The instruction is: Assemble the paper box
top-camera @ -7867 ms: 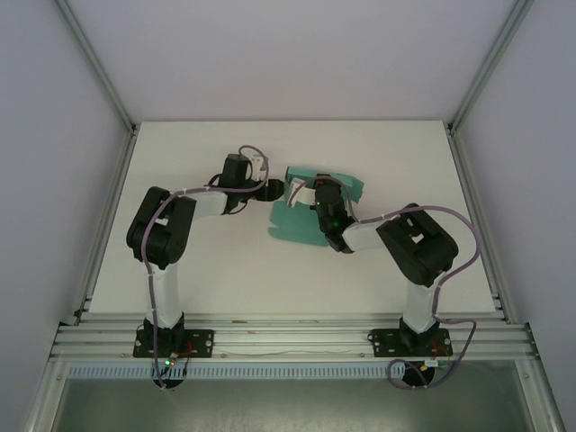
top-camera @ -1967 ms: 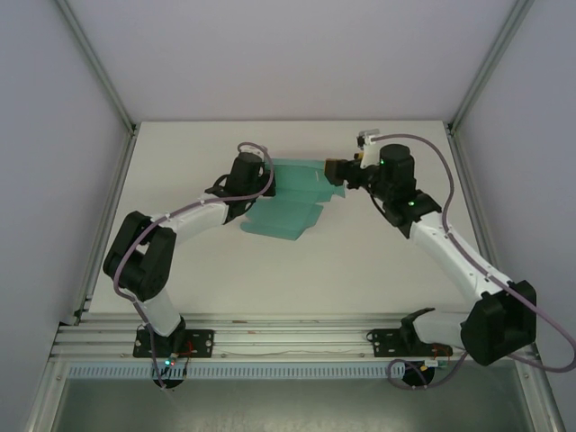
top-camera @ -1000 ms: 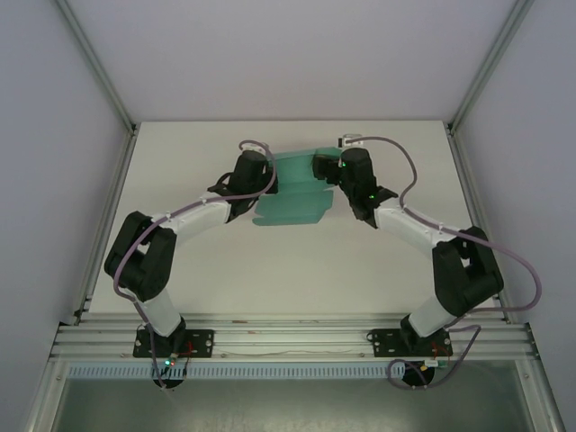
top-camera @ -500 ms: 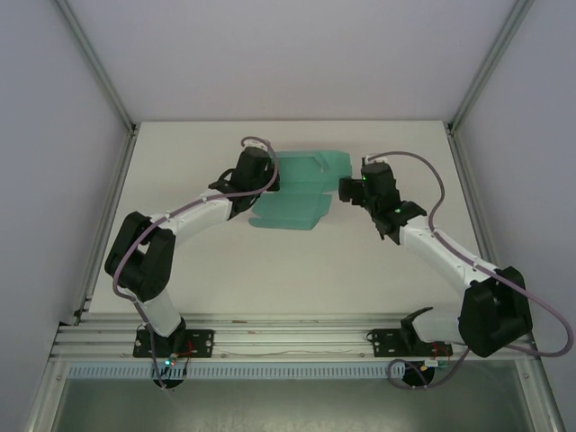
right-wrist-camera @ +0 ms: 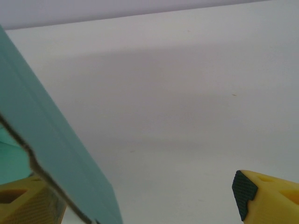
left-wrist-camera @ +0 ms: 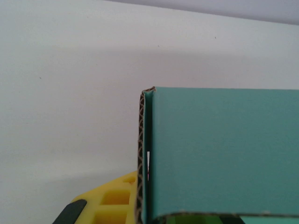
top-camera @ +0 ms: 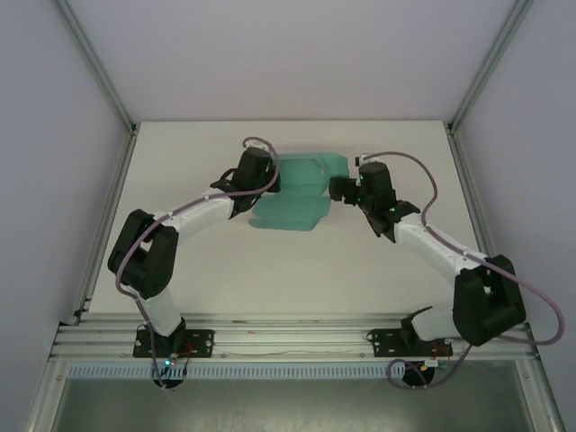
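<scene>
The paper box point(top-camera: 301, 193) is a teal-green creased cutout, partly folded, lying at the middle back of the table. My left gripper point(top-camera: 273, 178) is shut on its left edge. In the left wrist view a folded teal panel of the box point(left-wrist-camera: 219, 149) shows its corrugated edge beside a yellow finger point(left-wrist-camera: 110, 200), with the gripper point(left-wrist-camera: 149, 210) clamped on it. My right gripper point(top-camera: 336, 188) stands open just off the box's right side. In the right wrist view the gripper point(right-wrist-camera: 145, 205) has a slanting edge of the box point(right-wrist-camera: 51, 149) by its left finger point(right-wrist-camera: 23, 205), and its right finger point(right-wrist-camera: 266, 196) is far apart.
The white table point(top-camera: 297, 270) is bounded by aluminium frame posts point(top-camera: 99, 72) and pale side walls. A rail point(top-camera: 288, 337) runs along the near edge by the arm bases. Bare table surface lies in front of the box.
The right gripper left the box's top, drew back to the right, and has now come back close to the box's right edge. The left gripper stays clamped on the box.
</scene>
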You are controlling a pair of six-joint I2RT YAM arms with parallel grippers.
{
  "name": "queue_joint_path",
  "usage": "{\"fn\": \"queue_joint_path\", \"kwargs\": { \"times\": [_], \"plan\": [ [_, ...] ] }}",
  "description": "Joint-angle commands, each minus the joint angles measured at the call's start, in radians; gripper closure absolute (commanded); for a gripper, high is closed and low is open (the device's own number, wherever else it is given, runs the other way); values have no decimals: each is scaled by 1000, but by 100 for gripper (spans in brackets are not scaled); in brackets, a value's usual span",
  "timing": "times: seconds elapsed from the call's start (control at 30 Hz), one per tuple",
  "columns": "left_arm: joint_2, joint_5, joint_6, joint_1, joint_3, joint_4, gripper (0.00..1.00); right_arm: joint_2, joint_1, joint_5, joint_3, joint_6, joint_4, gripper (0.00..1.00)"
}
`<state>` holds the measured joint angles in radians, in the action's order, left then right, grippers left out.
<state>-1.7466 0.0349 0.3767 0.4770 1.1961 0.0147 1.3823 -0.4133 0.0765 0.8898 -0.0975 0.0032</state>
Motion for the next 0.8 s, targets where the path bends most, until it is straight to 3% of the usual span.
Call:
{"fn": "queue_joint_path", "kwargs": {
  "times": [0.0,0.2,0.37,0.47,0.77],
  "plan": [
    [-10,38,24,-4,31,-4,100,59,1,71,47,-19,104,10],
    [-17,54,37,-3,39,-17,100,160,-24,77,108,27,166,9],
    [-19,53,51,-3,40,-19,100,230,-84,-84,154,92,165,8],
    [-19,42,52,-2,40,-26,100,243,-89,-118,157,94,181,8],
    [-15,-9,30,-14,44,-67,100,45,-78,-45,95,161,66,4]
  ]
}}
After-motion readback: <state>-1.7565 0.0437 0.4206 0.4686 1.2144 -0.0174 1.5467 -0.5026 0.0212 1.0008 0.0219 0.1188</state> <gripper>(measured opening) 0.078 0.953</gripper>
